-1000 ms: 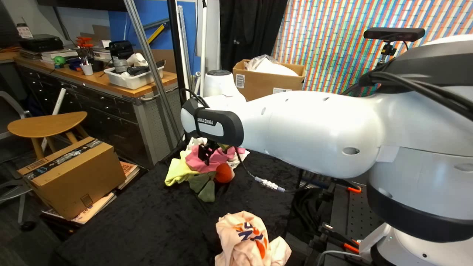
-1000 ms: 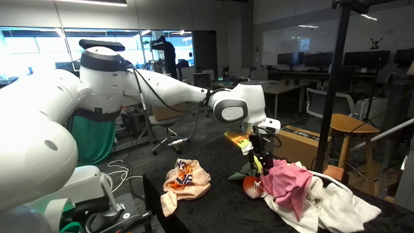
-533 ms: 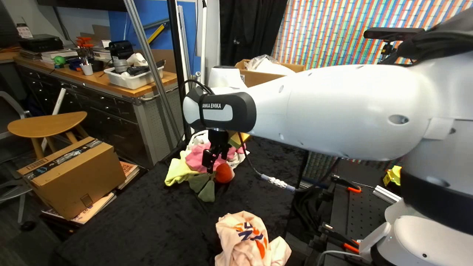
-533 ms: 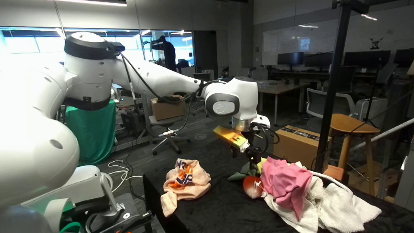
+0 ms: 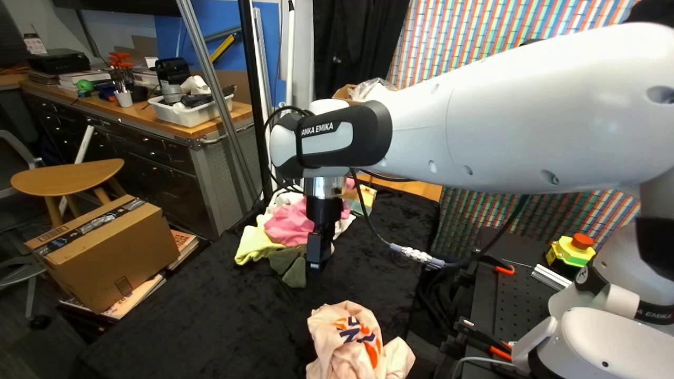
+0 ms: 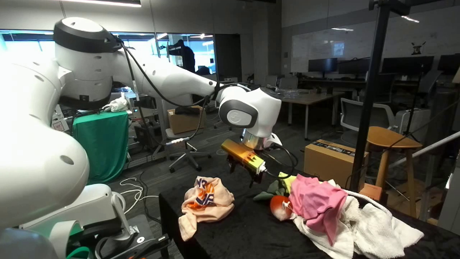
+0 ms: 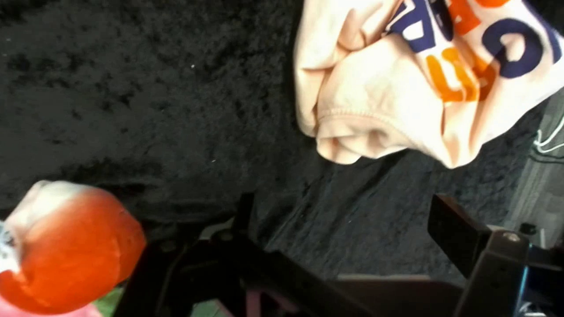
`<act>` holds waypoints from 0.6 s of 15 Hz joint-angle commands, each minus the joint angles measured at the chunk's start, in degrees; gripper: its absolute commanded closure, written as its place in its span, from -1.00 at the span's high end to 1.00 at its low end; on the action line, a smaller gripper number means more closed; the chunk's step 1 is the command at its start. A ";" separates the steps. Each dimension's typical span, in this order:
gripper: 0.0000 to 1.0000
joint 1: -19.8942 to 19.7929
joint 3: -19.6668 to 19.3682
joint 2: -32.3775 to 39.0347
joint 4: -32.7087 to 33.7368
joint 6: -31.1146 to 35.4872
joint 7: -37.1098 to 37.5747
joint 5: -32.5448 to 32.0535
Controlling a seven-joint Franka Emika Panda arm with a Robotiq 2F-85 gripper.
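Tool (image 7: 343, 215) spread wide and empty, the arm (image 6: 172, 81) has just swung from the pink cloth (image 6: 316, 203) towards the peach cloth (image 7: 383, 83). So the pink one stays behind.

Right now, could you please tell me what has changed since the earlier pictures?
The black two-finger gripper has moved away from the crumpled pink cloth toward the peach cloth with navy and orange lettering; it stands open, and no grasp or release shows. Both cloths, the round orange-and-white object and the rumpled white towel have stayed where they were.
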 commanded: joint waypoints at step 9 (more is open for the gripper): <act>1.00 5.89 0.86 0.74 -5.40 -6.74 -13.42 -2.11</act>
